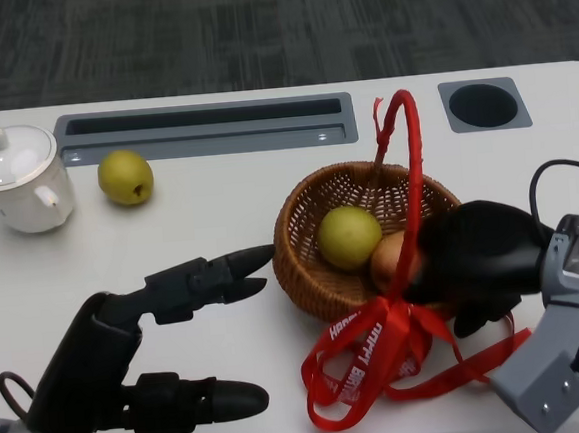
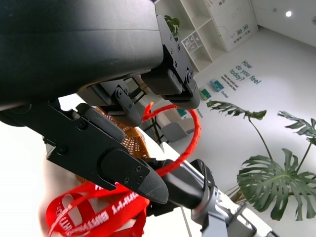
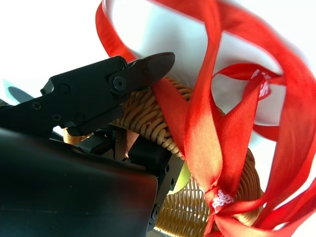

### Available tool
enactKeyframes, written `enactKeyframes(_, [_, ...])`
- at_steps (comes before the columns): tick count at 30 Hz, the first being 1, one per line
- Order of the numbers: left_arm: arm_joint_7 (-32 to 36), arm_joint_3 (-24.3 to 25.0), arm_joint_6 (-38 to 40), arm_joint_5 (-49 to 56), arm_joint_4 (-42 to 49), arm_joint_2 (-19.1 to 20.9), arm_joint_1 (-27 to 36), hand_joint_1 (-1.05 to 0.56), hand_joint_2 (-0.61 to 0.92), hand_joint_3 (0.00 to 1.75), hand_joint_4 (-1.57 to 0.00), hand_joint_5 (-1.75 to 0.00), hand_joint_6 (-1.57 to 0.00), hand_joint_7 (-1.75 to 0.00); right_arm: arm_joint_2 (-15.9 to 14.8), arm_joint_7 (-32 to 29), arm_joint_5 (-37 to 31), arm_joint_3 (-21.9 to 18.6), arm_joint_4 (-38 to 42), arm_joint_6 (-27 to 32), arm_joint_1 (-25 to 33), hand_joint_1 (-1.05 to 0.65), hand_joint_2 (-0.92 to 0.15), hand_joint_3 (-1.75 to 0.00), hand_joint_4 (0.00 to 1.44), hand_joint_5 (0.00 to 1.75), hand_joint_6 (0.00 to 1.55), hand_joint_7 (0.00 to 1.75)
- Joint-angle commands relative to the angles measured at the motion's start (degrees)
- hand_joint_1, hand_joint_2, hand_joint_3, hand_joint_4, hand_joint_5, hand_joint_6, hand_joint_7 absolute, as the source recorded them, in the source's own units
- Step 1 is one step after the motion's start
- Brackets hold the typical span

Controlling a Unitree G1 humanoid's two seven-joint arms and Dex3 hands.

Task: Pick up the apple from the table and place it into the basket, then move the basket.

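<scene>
A wicker basket [image 1: 298, 201] with a red handle [image 1: 414, 146] and a red ribbon [image 1: 371, 356] stands right of centre. Inside lie a yellow-green apple [image 1: 348, 237] and a reddish fruit [image 1: 388, 259], the latter partly hidden. My right hand [image 1: 478, 257] lies over the basket's right rim and grips it. In the right wrist view one finger [image 3: 98, 94] lies on the outside of the wicker wall [image 3: 148, 123] and the others reach inside. My left hand [image 1: 190, 285] is empty, its fingers apart and pointing at the basket's left wall without touching it. A second yellow-green apple [image 1: 125, 177] sits on the table at the far left.
A white teapot [image 1: 16, 180] stands at the far left next to the loose apple. A grey slot tray [image 1: 202, 128] and a round recess [image 1: 483, 104] run along the table's back. The ribbon's loops spill over the table's front in front of the basket.
</scene>
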Motion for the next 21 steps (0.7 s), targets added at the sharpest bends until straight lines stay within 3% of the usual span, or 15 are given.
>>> enactKeyframes(1, [0.81,1.05,-0.24,-0.02,-0.93,0.16,0.41,-0.54,0.72,0.00,-0.86,-0.04,-0.67,0.00,1.65,-2.36,-1.47,1.31,7.95,0.65,-3.60,-0.24,-0.86,0.00,0.76,1.34,1.09,0.01])
enactKeyframes(10, [0.35,1.40,-0.08,-0.75,-1.20,0.23,1.07,-0.54,0.72,0.00,-0.87,-0.03,-0.67,0.00,8.28,-2.68,-1.08,2.97,25.35,5.92,-13.58,-0.32,-0.90,0.00,0.74,1.44,1.09,0.02])
enactKeyframes(12, [0.36,1.40,-0.48,-0.88,-1.08,0.11,1.26,-0.54,0.72,0.00,-0.87,-0.03,-0.67,-0.01,9.39,-1.54,-0.22,2.73,27.85,7.45,-15.34,-0.30,-0.89,0.00,0.77,1.31,1.09,0.01])
enactKeyframes(14, [0.51,1.42,-1.07,-0.84,-0.90,-0.10,1.51,-0.54,0.72,0.00,-0.87,-0.03,-0.68,-0.01,10.10,-1.39,0.15,2.62,29.58,9.09,-16.75,-0.28,-0.86,0.00,0.87,1.04,1.09,0.01])
enactKeyframes(15, [0.58,1.40,-1.25,-0.84,-0.90,-0.23,1.71,-0.54,0.72,0.00,-0.88,-0.03,-0.68,-0.01,10.33,-1.50,0.30,2.54,30.24,9.94,-17.29,-0.28,-0.85,0.00,0.91,0.98,1.09,0.01])
enactKeyframes(21, [1.14,1.76,-2.47,-0.07,-1.33,-0.83,3.61,-0.54,0.72,0.00,-0.88,-0.03,-0.69,-0.01,10.69,0.24,1.87,1.34,32.65,15.80,-19.71,-0.32,-0.86,0.00,0.88,1.16,1.09,0.00])
